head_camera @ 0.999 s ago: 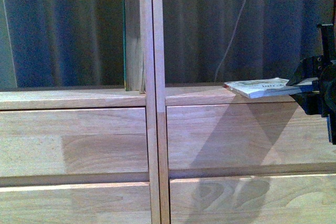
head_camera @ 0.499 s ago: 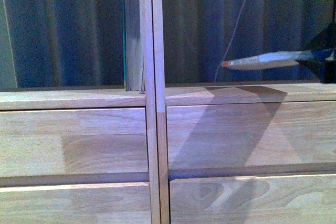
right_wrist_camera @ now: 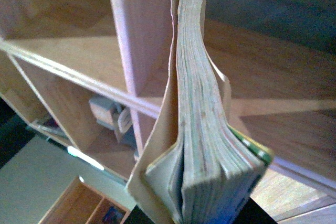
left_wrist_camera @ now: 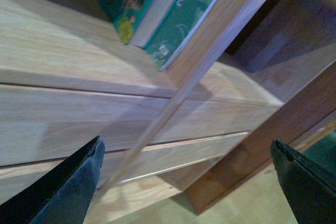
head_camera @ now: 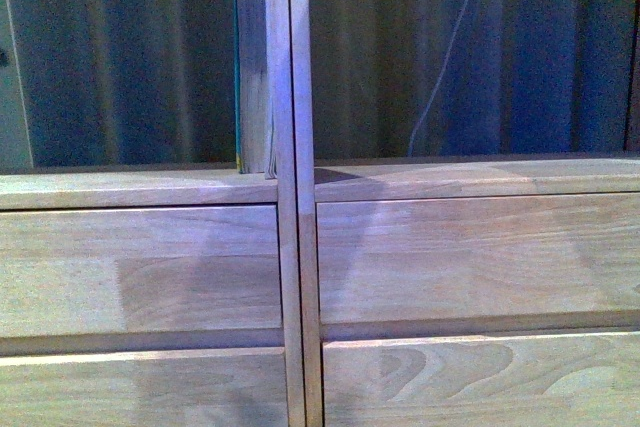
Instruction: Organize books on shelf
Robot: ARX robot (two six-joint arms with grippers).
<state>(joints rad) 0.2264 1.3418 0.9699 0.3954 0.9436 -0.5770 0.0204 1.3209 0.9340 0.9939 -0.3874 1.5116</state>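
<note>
The pale wood shelf [head_camera: 140,187] fills the front view with two open bays above plain drawer fronts [head_camera: 470,257]. A teal book [head_camera: 250,67] stands upright in the left bay against the central divider [head_camera: 289,97]. Neither gripper shows in the front view. My left gripper [left_wrist_camera: 186,182] is open and holds nothing, low in front of the drawers, with the teal book [left_wrist_camera: 194,9] beyond it. My right gripper [right_wrist_camera: 210,219] is shut on the white-covered paperback [right_wrist_camera: 202,129]. Its page edges face the camera, its loose cover hangs aside, and the shelf divider [right_wrist_camera: 136,35] stands behind it.
A white cable [head_camera: 440,67] hangs behind the open back of the right bay, before a bluish ribbed backdrop. A darker brown wooden panel [left_wrist_camera: 294,114] stands next to the shelf above pale floor [left_wrist_camera: 252,203]. A small wooden box [right_wrist_camera: 84,203] sits low beyond the shelf.
The paperback lay flat on the right bay's board, then rose in my right gripper. Both have now left the front view.
</note>
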